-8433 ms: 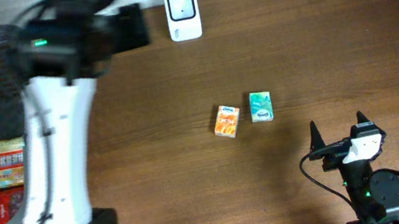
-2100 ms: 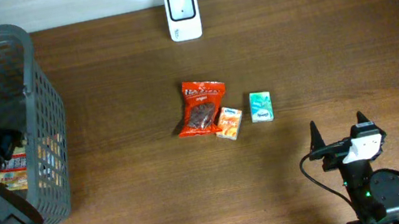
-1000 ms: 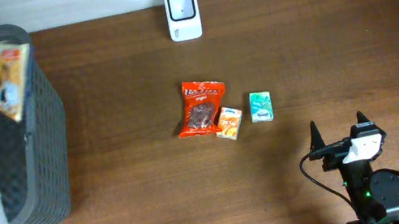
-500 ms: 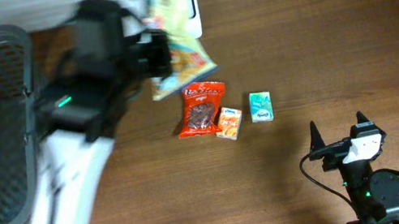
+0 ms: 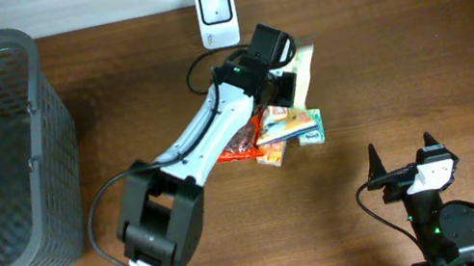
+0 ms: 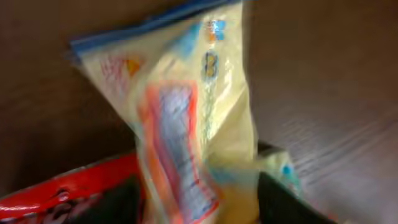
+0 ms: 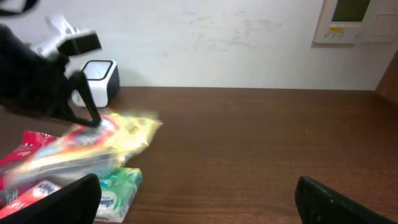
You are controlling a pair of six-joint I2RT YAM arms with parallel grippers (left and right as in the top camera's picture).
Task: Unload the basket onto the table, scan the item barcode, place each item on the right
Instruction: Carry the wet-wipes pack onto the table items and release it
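The left end effector [image 5: 285, 85] has swung from the basket [image 5: 44, 118] to mid-desk [image 5: 417, 42], carrying the yellow snack bag [image 5: 304, 67]. The bag now lies over the red packet [image 5: 237, 145], near the scanner [image 5: 217, 17]. I cannot tell whether it is gripped. The right end effector [image 5: 401, 145] gapes wide.

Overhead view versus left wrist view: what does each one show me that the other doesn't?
Only overhead: the grey basket, the white scanner, the right gripper sitting open, and the whole left arm. Only left wrist: a blurred close-up of the printed face of the yellow packet. Both: that packet, the red bag by it and the brown table.
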